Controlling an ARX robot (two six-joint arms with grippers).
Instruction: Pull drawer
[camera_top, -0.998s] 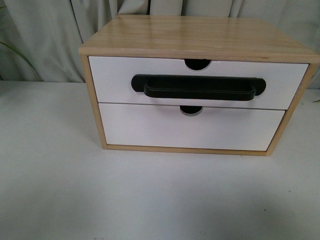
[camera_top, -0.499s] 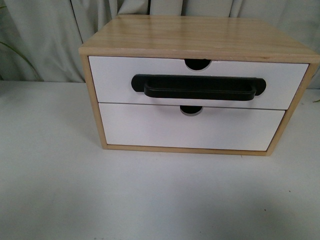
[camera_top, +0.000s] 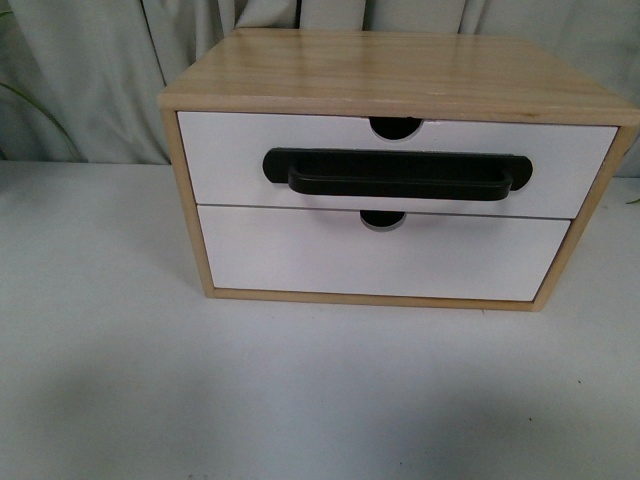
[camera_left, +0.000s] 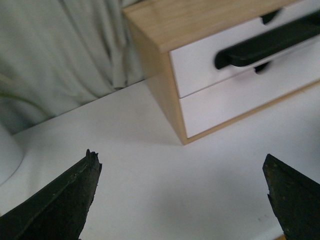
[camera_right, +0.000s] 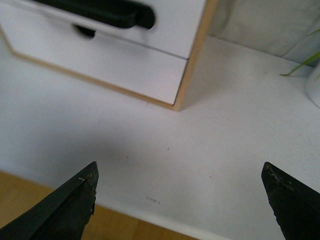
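the drawer (camera_top: 230, 150) with its black bar handle (camera_top: 397, 175) sits shut, uppermost in a wooden cabinet (camera_top: 390, 70). left gripper (camera_left: 180, 159) and right gripper (camera_right: 180, 166) hang short of it, jaws spread wide, empty; the whole pull remains.

No legible text, label, brand, number or sign in any view: none on the drawer (camera_top: 230, 160) front, the black handle (camera_top: 397, 176), the wooden cabinet (camera_top: 390, 65) top or the table (camera_top: 300, 390).
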